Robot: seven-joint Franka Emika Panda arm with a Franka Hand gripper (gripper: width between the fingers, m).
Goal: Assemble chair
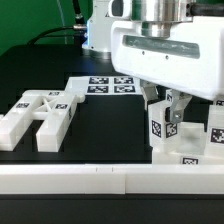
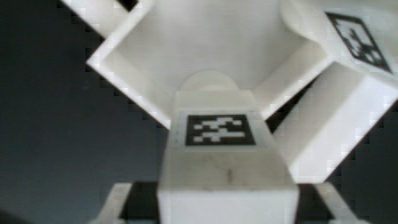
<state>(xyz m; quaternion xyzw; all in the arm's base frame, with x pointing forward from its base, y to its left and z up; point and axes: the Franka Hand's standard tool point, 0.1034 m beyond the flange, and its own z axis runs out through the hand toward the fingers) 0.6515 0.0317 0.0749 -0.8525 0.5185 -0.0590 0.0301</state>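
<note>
Reaching down from the white arm, the gripper (image 1: 172, 112) stands low over a matte black table (image 1: 110, 135), its grey fingers drawn in on a tagged bar (image 2: 222, 165). In the wrist view this glossy white bar runs straight out from between the jaws to a rounded tip. It carries one black-and-white square tag on its upper face.

Just beyond the bar's tip, angled white walls of a chair block (image 2: 169, 50) wrap around it. Whether the bar touches those walls cannot be told. In the exterior view more white tagged blocks (image 1: 190, 158) crowd close under and beside the gripper, one of them at the frame's edge.

Well away from the gripper, toward the exterior view's left, an H-shaped frame (image 1: 42, 115) lies flat on the black surface. Between that frame and the gripper, farther back, lies the marker board (image 1: 108, 85).

A long white rail (image 1: 80, 180) borders the near edge of the table, in front of the gripper. Behind it, at the back of the scene, are the arm's white base (image 1: 100, 30) and a patch of green backdrop (image 1: 25, 20).
</note>
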